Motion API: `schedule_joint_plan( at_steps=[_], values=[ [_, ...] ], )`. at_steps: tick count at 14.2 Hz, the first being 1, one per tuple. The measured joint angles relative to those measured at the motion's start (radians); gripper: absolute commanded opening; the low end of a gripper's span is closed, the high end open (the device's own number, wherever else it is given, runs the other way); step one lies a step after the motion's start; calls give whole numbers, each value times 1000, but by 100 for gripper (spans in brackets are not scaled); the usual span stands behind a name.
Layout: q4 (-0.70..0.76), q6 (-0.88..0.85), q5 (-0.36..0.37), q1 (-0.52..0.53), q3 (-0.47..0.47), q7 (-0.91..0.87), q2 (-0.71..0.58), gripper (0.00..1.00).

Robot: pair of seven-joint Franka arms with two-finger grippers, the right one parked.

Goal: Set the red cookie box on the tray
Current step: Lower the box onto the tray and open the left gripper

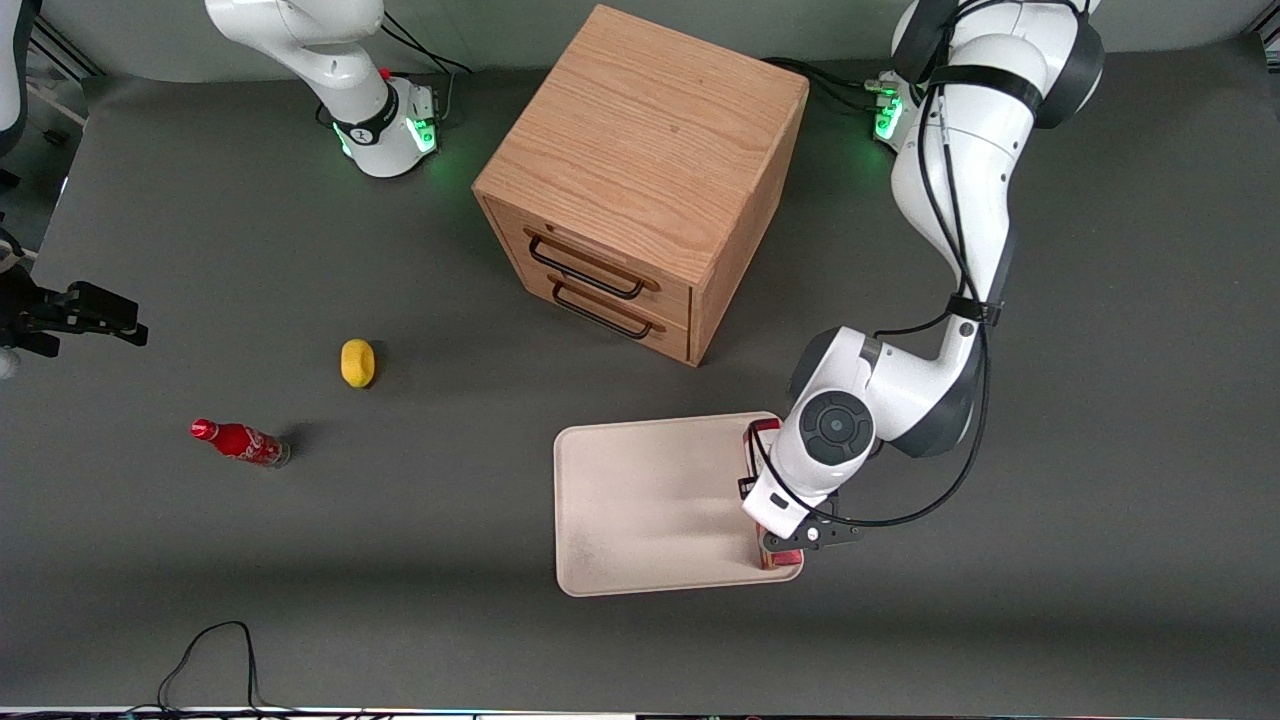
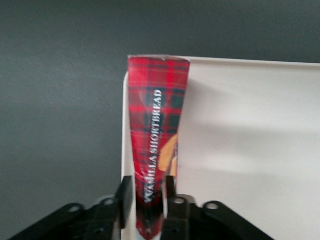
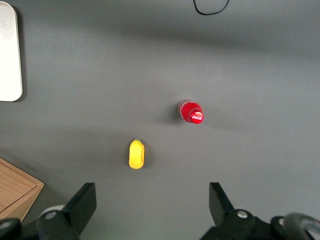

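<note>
The red cookie box, a tartan carton lettered "Vanilla Shortbread", is turned narrow side down along the edge of the cream tray toward the working arm's end. In the front view the tray lies nearer the camera than the wooden cabinet. Only the box's ends show there from under the arm. My left gripper is shut on the box, one finger on each long side. In the front view the gripper sits over that tray edge. I cannot tell whether the box rests on the tray or hangs just above it.
A wooden two-drawer cabinet stands farther from the camera than the tray. A yellow object and a small red soda bottle lie toward the parked arm's end. A black cable loops at the table's near edge.
</note>
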Motion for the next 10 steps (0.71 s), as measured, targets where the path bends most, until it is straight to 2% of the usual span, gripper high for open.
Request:
schedule_joint_plan(
  at_steps=[3, 5, 10],
  values=[
    [5, -18, 9, 0, 0, -1, -14, 100],
    [26, -117, 9, 0, -3, -3, -61, 100],
    [42, -406, 1, -10, -20, -8, -327, 100]
  ],
)
